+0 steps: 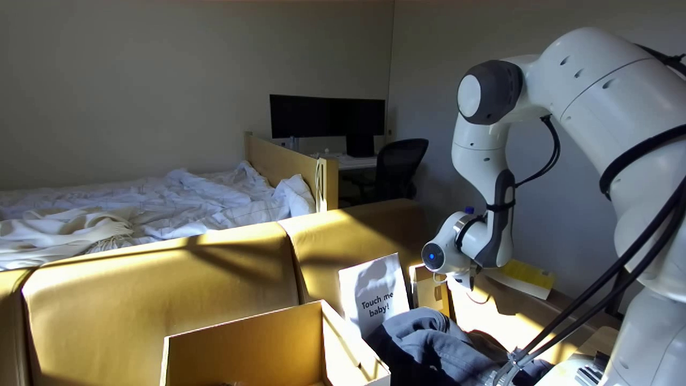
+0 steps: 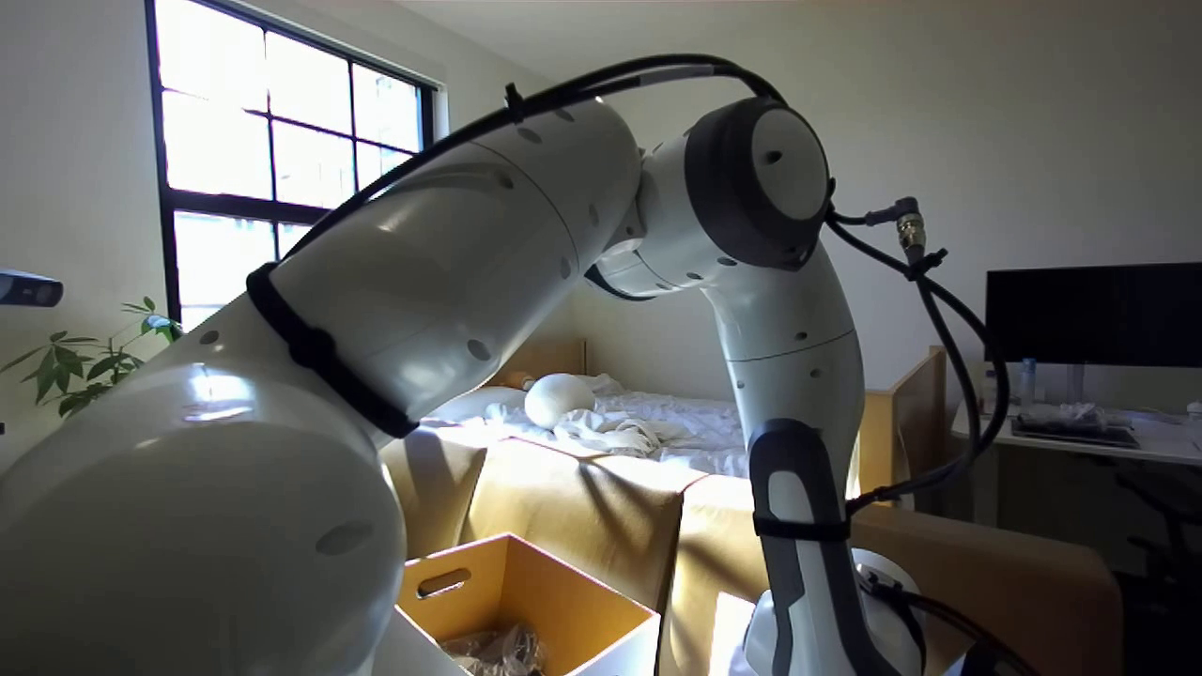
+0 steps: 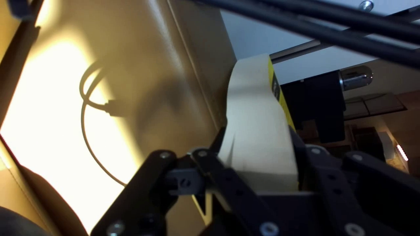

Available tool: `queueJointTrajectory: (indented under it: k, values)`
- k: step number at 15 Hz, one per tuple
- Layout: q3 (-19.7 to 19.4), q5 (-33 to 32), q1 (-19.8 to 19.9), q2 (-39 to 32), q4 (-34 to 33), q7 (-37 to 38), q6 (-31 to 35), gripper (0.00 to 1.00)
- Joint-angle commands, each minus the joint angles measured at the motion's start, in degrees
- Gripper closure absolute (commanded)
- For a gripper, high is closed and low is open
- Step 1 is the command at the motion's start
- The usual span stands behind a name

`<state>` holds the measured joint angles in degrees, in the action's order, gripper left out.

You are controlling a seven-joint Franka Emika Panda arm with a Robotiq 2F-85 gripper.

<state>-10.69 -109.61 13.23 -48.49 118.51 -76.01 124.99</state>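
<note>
1. The yellow-covered book (image 3: 259, 98) is at the sofa arm (image 2: 995, 573), by its outer edge; its pale pages face the wrist view, the cover showing as a narrow strip along one side; whether it rests on the leather or is lifted, I cannot tell;
2. the gripper (image 3: 257, 137) is clamped on this book, a finger against each side; a short slit parts the pages beside one finger;
3. the robot arm (image 1: 616, 123) arches above, a blue light (image 1: 432, 256) glowing near its wrist;
4. the tan sofa (image 1: 161, 289) has a sunlit patch (image 3: 49, 131) on its seat, just inside the sofa arm;
5. near the corner of sofa back and arm, a brown carton (image 1: 426, 292) stands beside a white sign (image 1: 375, 292) reading "Touch me baby!"; a crumpled blue-grey garment (image 1: 423, 343) lies in front of both;
6. an open box (image 1: 257, 343), in both exterior views, stands before the sofa's back, well apart from the gripper; crumpled clear plastic (image 2: 512, 652) lies inside;
7. past the top edge of the sofa's back is a bed (image 2: 561, 359) with rumpled white bedding (image 1: 182, 201), a cream throw (image 1: 59, 230) and a round white cushion (image 2: 559, 402);
8. beyond the bed's end board (image 1: 289, 166), a desk (image 2: 1166, 441) carries a wide black monitor (image 1: 327, 115), an office chair (image 1: 403, 161) beside it; a dark-framed window (image 2: 216, 141) and a leafy plant (image 2: 64, 364) show in an exterior view.
</note>
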Motion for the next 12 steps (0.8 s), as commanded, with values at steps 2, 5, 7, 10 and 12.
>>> queueJointTrajectory:
  k: [2,5,7,10,12]
  values:
    - [0.70,-2.38,-1.10,6.72,5.28,0.83,1.78,0.86]
    - [1.22,-2.21,-1.81,12.87,10.23,-2.06,4.73,0.88]
    - [1.22,-1.64,-2.39,17.24,13.67,-3.56,5.94,0.88]
    - [1.30,-1.13,-2.85,25.19,19.62,-8.33,9.20,0.88]
    - [1.50,-1.82,-3.46,30.57,22.84,-10.65,10.71,0.88]
